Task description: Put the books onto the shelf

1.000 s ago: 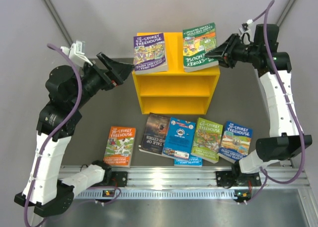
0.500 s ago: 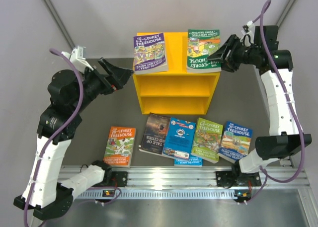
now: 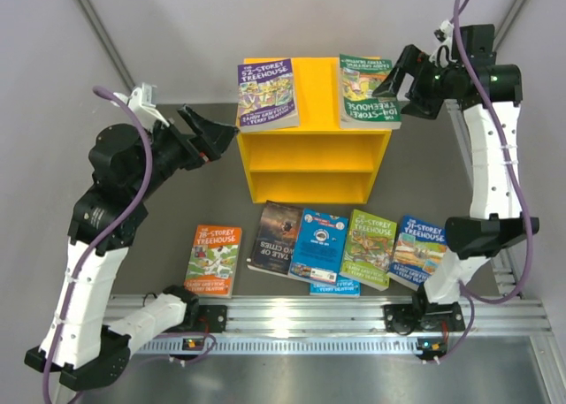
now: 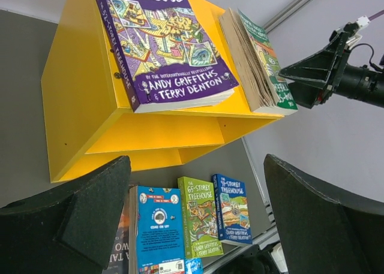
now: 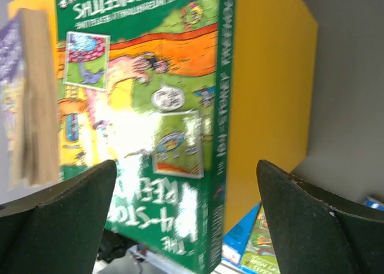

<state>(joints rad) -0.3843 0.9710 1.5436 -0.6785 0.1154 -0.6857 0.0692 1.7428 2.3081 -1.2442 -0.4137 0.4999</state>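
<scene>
Two thin paperbacks are laid flat on the top of the bright yellow open-fronted shelf [image 3: 314, 170]: a purple-covered paperback [image 3: 267, 93] at the left and a green-covered paperback [image 3: 369, 89] at the right, each jutting slightly past an edge. Nothing is seen in either compartment. More are spread in a row on the grey table [image 3: 177, 201] in front: an orange-covered paperback [image 3: 214, 259], a dark brown paperback [image 3: 276, 237], a bright blue paperback [image 3: 320, 245], a second green paperback [image 3: 370, 247] and a blue-and-orange paperback [image 3: 420, 250].

They are judged light, bendable and glossy, so a slip is likely. Lying flat, each is best taken by the spine or by a raised, overlapping edge.

The right pincer [image 3: 398, 79] is spread wide just beside the green-covered paperback, holding nothing. The left pincer [image 3: 212, 132] is likewise wide and empty, near the shelf's left side.
</scene>
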